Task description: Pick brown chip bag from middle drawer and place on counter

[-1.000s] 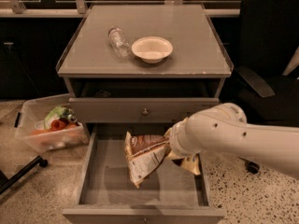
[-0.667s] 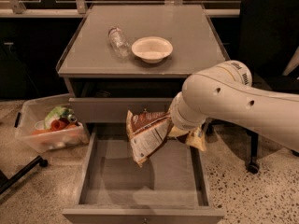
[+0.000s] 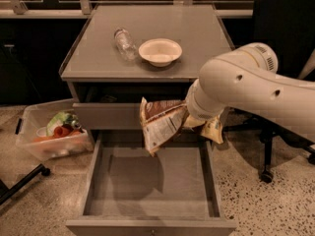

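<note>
The brown chip bag hangs in the air above the open middle drawer, in front of the shut drawer front above it. My gripper sits at the bag's middle, shut on the bag, mostly hidden behind the thick white arm. The drawer's bare grey floor lies under the bag. The counter is above and behind, with a white bowl and a clear bottle on it.
A clear plastic bin with colourful items stands on the floor left of the cabinet. A black office chair stands at the right behind my arm. A dark stand leg crosses the floor at the lower left.
My arm has lifted the chip bag up out of the drawer, from just above the drawer floor to the level of the upper drawer front.
</note>
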`<state>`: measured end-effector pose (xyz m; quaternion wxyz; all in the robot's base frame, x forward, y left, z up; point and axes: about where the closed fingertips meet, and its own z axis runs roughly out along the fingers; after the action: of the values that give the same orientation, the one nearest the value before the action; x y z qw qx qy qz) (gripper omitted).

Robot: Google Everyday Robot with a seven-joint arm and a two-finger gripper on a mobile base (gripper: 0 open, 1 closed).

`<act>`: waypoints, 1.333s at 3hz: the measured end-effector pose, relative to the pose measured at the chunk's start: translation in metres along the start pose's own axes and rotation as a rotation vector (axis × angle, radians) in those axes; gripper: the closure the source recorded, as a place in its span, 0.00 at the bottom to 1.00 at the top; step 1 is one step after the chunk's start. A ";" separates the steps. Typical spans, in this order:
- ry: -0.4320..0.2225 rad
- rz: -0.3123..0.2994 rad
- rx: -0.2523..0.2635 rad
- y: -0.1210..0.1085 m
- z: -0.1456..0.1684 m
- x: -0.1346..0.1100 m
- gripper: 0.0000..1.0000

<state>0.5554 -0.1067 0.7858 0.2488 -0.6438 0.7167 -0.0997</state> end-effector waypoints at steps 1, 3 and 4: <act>-0.006 0.086 0.130 -0.064 -0.042 0.016 1.00; -0.123 0.391 0.302 -0.144 -0.106 0.083 1.00; -0.184 0.443 0.284 -0.145 -0.110 0.070 1.00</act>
<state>0.6247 -0.2165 0.9313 0.4163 -0.4363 0.7933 -0.0835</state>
